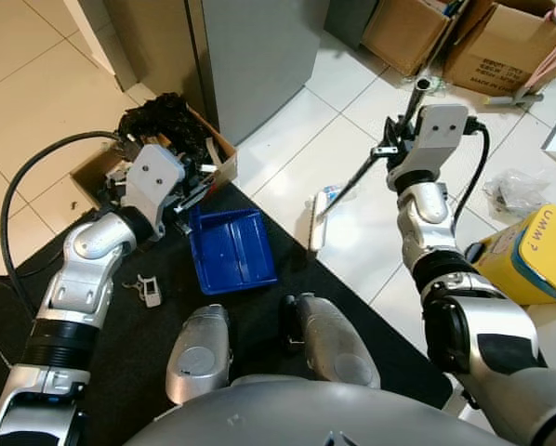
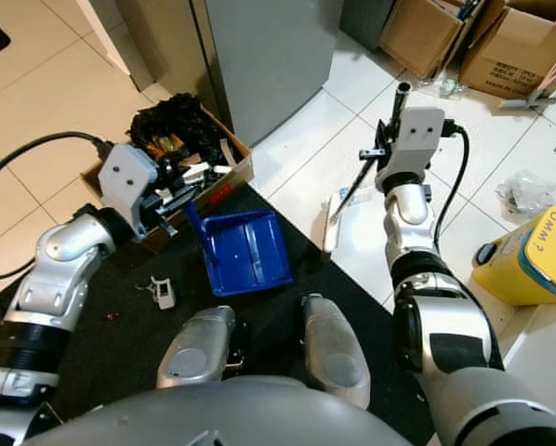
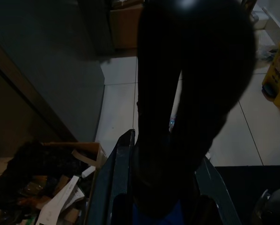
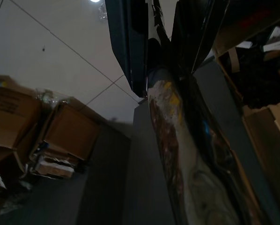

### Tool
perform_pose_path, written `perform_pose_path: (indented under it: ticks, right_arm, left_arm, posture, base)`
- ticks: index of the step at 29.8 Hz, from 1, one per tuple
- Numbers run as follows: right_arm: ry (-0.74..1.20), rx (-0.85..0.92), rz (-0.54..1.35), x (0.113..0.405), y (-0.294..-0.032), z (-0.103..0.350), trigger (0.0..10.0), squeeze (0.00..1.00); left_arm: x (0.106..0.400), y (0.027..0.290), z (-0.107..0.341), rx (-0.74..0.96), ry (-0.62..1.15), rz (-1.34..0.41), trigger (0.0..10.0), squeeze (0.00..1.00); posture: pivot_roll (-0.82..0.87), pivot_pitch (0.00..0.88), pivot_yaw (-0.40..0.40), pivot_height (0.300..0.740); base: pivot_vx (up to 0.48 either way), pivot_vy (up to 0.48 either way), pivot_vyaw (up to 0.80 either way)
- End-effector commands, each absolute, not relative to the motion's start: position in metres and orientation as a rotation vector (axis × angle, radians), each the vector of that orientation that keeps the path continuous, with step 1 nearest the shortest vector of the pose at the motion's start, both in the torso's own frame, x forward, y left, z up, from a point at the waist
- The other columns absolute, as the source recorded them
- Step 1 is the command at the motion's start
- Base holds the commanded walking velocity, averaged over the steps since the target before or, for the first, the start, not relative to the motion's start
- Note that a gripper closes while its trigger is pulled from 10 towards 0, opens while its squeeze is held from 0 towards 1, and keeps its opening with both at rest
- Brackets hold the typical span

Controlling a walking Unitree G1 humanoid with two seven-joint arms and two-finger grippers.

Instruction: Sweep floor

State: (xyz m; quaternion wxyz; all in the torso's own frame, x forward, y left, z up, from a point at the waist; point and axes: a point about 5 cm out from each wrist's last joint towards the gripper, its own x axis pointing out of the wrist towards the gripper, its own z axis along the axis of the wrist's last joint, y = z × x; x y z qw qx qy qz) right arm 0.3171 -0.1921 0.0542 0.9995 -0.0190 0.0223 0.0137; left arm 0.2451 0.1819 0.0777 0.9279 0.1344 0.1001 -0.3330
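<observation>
Right gripper, upper right of frame: fingers clamped on thin dark metal handle of long-handled broom.
Broom long axis diagonal: handle tip points to upper right, pale bristle head at frame centre on white tile floor, at edge of black mat.
Judged light, rigid; grip mid-handle.
Left gripper, left of centre: fingers gripping upright handle of blue plastic dustpan.
Pan flat on mat, mouth toward broom head.
Judged light, stiff, smooth.

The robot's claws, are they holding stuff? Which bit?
Left claw holds the blue dustpan by its handle. Right claw holds the brush by its long stick.
</observation>
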Motion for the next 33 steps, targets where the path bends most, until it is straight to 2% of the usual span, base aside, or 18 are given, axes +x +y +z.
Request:
perform_pose_path:
  ticks: [1,9,15,22,28,30,33]
  right_arm:
    - [-0.014,-0.062,0.021,0.322,-0.199,0.067,10.0,0.0]
    - [-0.004,-0.073,0.03,0.322,-0.201,0.066,10.0,0.0]
    - [0.007,-0.039,-0.06,0.32,-0.211,0.064,10.0,0.0]
    - [0.0,-0.039,-0.074,0.322,-0.215,0.067,10.0,0.0]
    - [-0.004,-0.034,-0.079,0.322,-0.217,0.068,10.0,0.0]
    - [0.004,-0.025,-0.086,0.321,-0.217,0.066,10.0,0.0]
    - [0.01,-0.021,-0.086,0.32,-0.216,0.064,10.0,0.0]
  left_arm:
    - [0.248,0.174,0.077,0.247,0.187,-0.695,10.0,0.0]
    - [0.247,0.174,0.074,0.225,0.191,-0.664,10.0,0.0]
    - [0.247,0.176,0.071,0.197,0.187,-0.622,10.0,0.0]
    - [0.25,0.175,0.07,0.208,0.197,-0.609,10.0,0.0]
    - [0.253,0.177,0.072,0.202,0.175,-0.54,10.0,0.0]
    - [0.252,0.177,0.076,0.131,0.147,-0.47,10.0,0.0]
    - [0.254,0.178,0.078,0.133,0.128,-0.431,10.0,0.0]
  posture:
    - [0.19,0.0,-0.029,0.74]
    - [0.19,0.0,-0.043,0.74]
    - [0.19,0.0,-0.045,0.74]
    - [0.19,0.0,-0.043,0.74]
    - [0.19,0.0,-0.038,0.74]
    - [0.19,0.0,-0.04,0.74]
    - [0.19,0.0,-0.04,0.74]
  base:
    - [0.0,0.0,0.0]
    - [0.0,0.0,0.0]
    - [0.0,0.0,0.0]
    - [0.0,0.0,0.0]
    - [0.0,0.0,0.0]
    - [0.0,0.0,0.0]
    - [0.0,0.0,0.0]
